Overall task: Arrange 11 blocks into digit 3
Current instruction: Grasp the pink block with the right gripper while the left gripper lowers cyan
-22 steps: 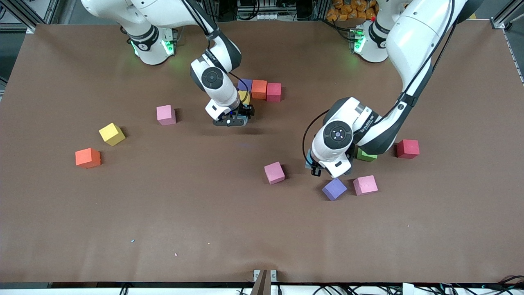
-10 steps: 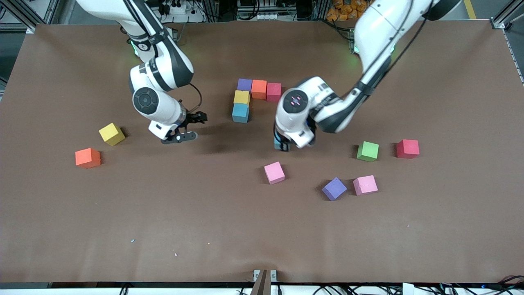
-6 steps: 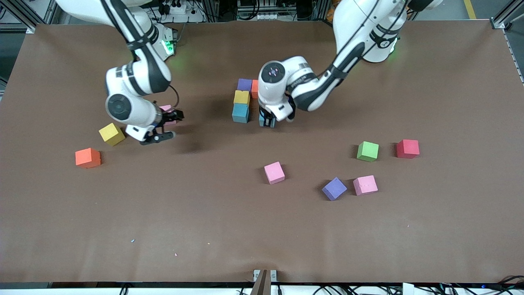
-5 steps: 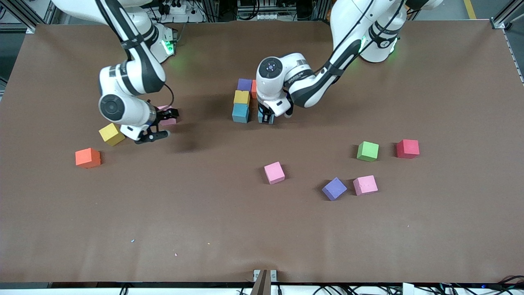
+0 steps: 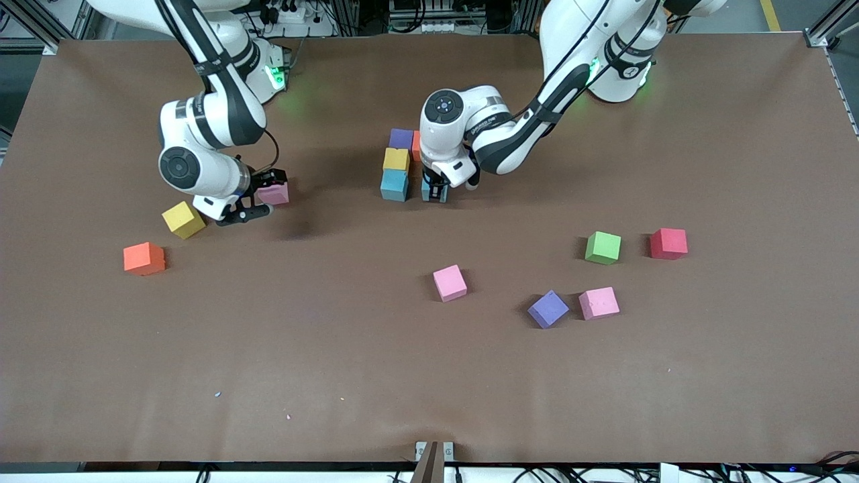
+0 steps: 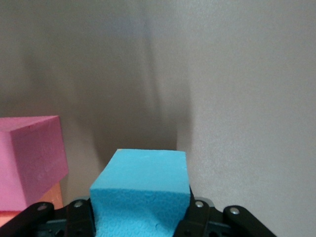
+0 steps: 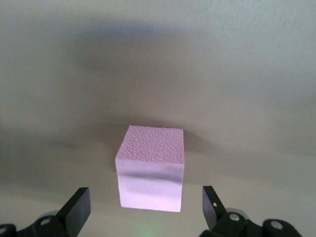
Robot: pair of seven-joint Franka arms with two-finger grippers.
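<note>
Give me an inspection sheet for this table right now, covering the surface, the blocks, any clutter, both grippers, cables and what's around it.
Surface: brown table, a few pale specks near the front edge.
Job's things: started figure of purple, orange, yellow and blue cubes; loose yellow cube, orange cube, red cube, purple cube, two pink cubes.
Clutter: green cube beside the red one.
Grippers: left gripper shut on a light blue cube, low beside the figure's blue cube; right gripper open over another pink cube.
Cables: black cable looped at each wrist; more along the table's edges.
Surroundings: aluminium frame rails, equipment past the arm bases.
</note>
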